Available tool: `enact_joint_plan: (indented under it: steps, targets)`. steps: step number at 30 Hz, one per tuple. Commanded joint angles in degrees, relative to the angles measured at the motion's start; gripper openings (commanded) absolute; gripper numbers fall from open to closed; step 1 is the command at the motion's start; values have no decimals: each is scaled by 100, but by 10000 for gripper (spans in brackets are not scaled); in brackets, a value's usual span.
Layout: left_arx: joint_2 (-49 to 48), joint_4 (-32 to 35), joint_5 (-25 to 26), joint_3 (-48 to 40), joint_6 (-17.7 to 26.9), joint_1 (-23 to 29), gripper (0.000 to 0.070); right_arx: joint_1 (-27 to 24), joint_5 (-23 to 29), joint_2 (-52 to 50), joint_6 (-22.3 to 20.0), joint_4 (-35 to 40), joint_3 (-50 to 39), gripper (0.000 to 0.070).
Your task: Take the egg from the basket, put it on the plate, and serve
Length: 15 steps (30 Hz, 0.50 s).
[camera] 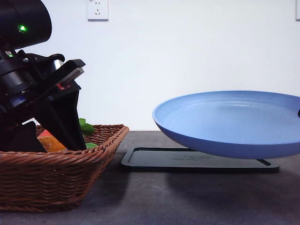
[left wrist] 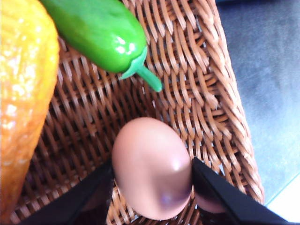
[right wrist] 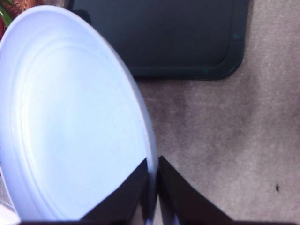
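The brownish-pink egg (left wrist: 152, 168) lies on the woven floor of the brown wicker basket (left wrist: 206, 93), and my left gripper (left wrist: 152, 180) has its two black fingers pressed against the egg's sides, shut on it. In the front view my left arm (camera: 42, 93) reaches down into the basket (camera: 56, 173) at the left, hiding the egg. The light-blue plate (camera: 234, 122) hangs in the air above the black tray, tilted slightly. My right gripper (right wrist: 152, 187) is shut on the plate's rim (right wrist: 151, 164), one finger on each side.
A green pepper (left wrist: 101, 30) and a yellow-orange vegetable (left wrist: 21, 93) lie in the basket beside the egg. The flat black tray (camera: 197, 159) rests on the dark grey table (camera: 187, 197) under the plate. A wall stands behind.
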Motion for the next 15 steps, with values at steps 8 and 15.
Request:
enact_joint_plan:
  steps: [8, 15]
  targets:
    - [92, -357, 17, 308, 136, -35, 215, 2, -24, 20, 33, 59, 66, 0]
    - [92, -1575, 109, 1324, 514, -37, 215, 3, -26, 32, 64, -11, 66, 0]
